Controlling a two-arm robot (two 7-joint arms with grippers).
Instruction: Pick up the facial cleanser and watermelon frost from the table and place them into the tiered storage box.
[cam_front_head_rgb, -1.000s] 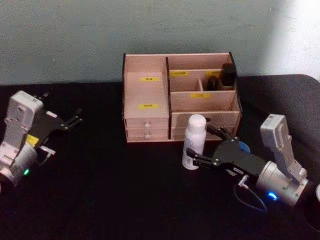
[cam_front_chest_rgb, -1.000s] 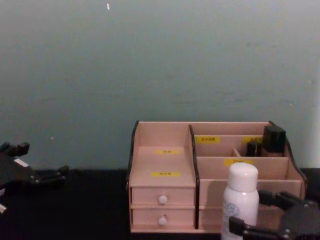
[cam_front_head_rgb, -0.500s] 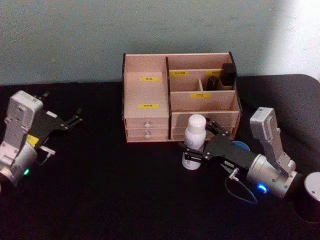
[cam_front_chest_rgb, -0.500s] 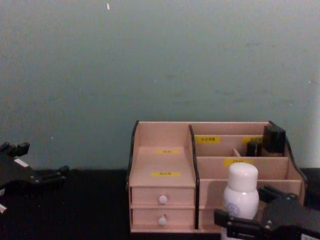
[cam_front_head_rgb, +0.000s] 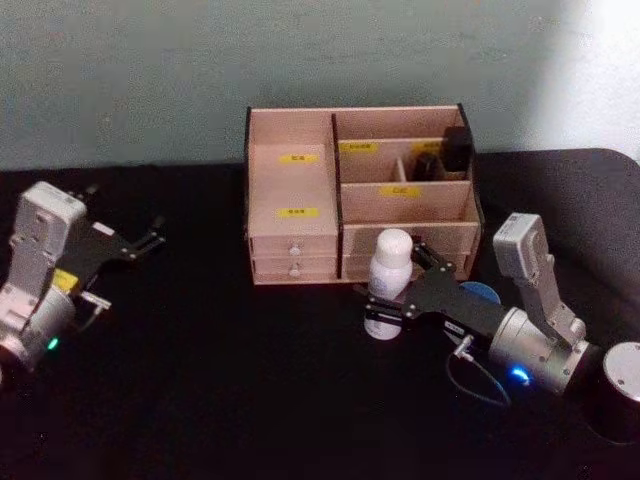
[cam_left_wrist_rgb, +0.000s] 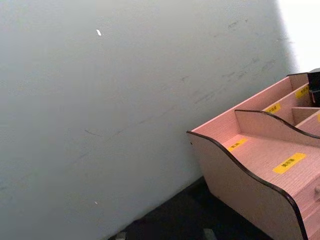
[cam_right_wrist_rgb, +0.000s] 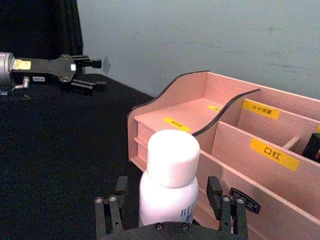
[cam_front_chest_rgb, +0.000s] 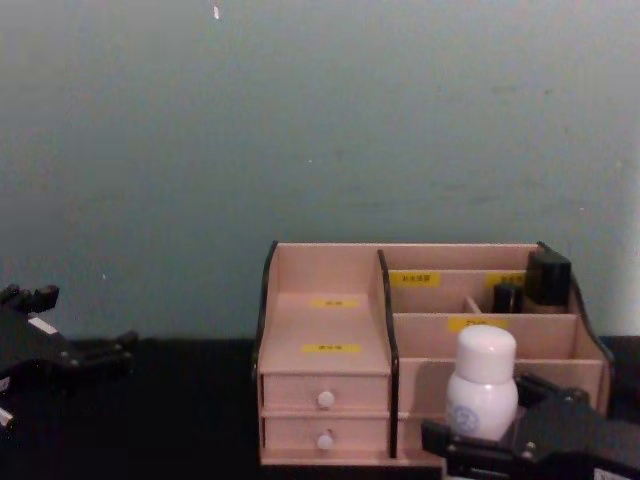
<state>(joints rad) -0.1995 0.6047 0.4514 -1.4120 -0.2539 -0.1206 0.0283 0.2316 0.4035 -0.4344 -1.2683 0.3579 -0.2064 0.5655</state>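
the right arm's fingers stand wide on either side of the tall white cylindrical bottle of facial cleanser. they sit low on its body with a gap showing at each side, so we judge them set to close rather than gripping yet. the bottle stands upright on the black desk just in front of the pale pink wooden tiered storage box, near enough for a short lift into a compartment. the squat blue-lidded jar of watermelon frost sits on the desk behind that arm, mostly hidden. the left arm's fingers, apart, hang parked well to the left. we count one bottle, one jar, one box, two white-knobbed drawers, five yellow labels and two dark items in the top tier.
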